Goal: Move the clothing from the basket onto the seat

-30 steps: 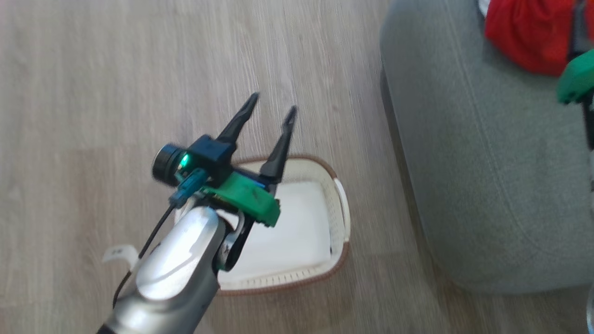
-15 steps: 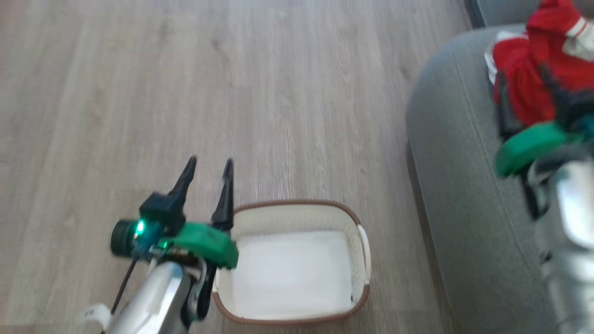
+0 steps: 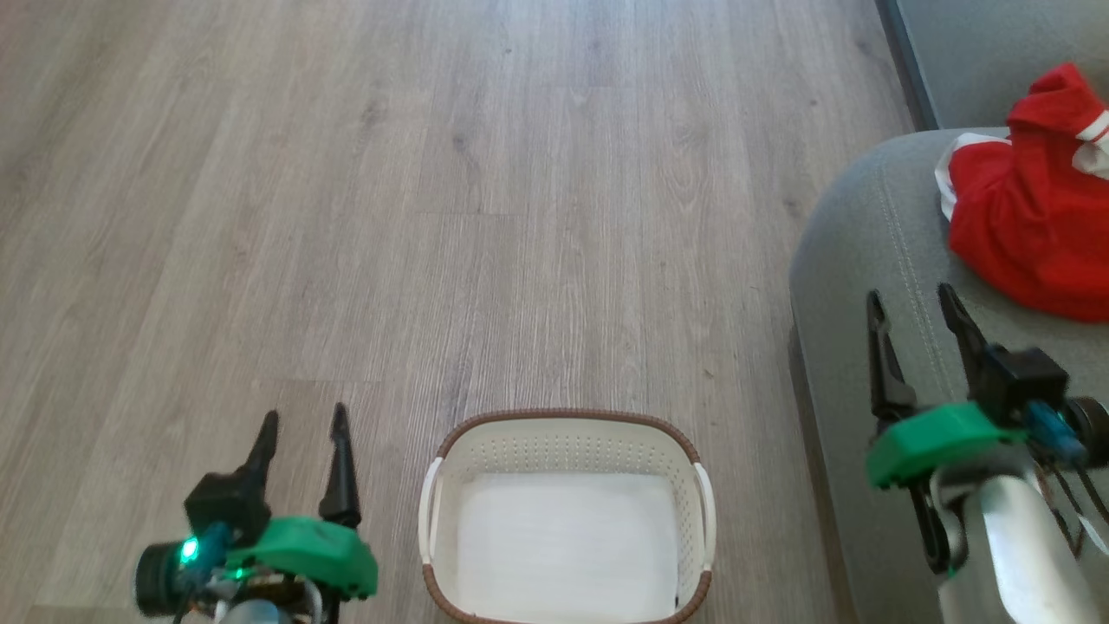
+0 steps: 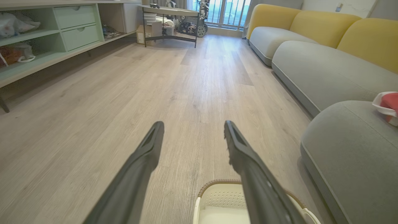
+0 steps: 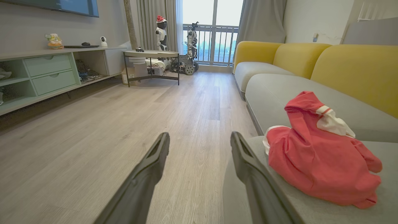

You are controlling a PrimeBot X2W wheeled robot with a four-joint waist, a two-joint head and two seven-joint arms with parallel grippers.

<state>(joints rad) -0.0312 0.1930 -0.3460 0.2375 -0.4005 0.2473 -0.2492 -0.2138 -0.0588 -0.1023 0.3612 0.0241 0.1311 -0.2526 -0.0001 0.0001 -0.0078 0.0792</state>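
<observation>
Basket point(image 3: 563, 447) inside bare white, prob.; clothing point(image 3: 1027, 238) on seat point(image 3: 853, 260).

The pale wood-plank floor point(image 3: 520, 217) carried the basket point(image 3: 563, 416), which stood upright near the seat point(image 3: 858, 251) without touching it, its white bottom in plain sight. The seat, a rounded grey-green cushion with a stitched seam, rested on the same floor. On its top lay the clothing point(image 3: 1022, 234), a crumpled red heap with white trim, well apart from the basket.
</observation>
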